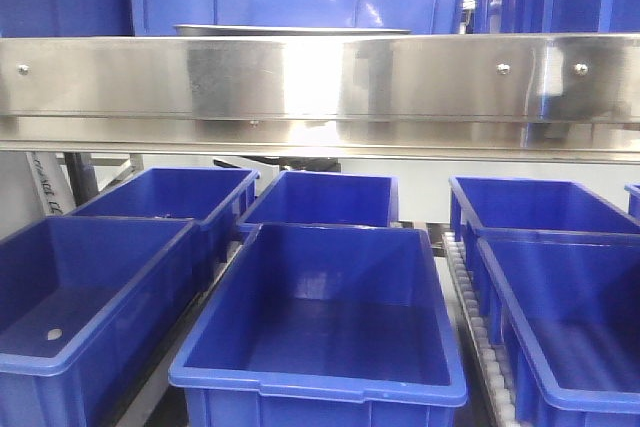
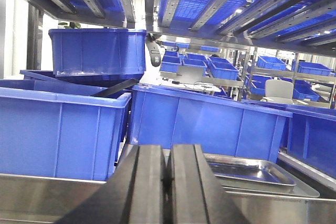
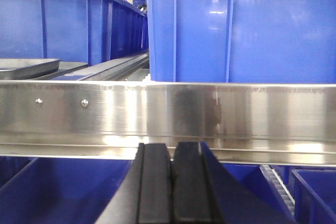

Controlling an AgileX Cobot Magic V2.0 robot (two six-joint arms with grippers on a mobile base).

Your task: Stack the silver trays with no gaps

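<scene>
Peeking above steel rail [image 1: 320,77], silver trays [image 1: 292,31], mostly hidden

Your front view looks level at the steel rail [image 1: 320,77], close up, blue crates [image 1: 320,307] below. Your left wrist view sits just behind the rail [image 2: 47,195] — looking across the silver trays [image 2: 247,171]. Your right wrist view faces the same rail [image 3: 168,114] head-on, nearer still — all three share it.

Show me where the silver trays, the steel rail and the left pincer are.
silver trays [image 2: 247,172]: left wrist view, floor of the upper tray.
steel rail [image 1: 300,77]: front view, middle of its face.
left pincer [image 2: 167,182]: left wrist view, seam between the shut black fingers.
</scene>
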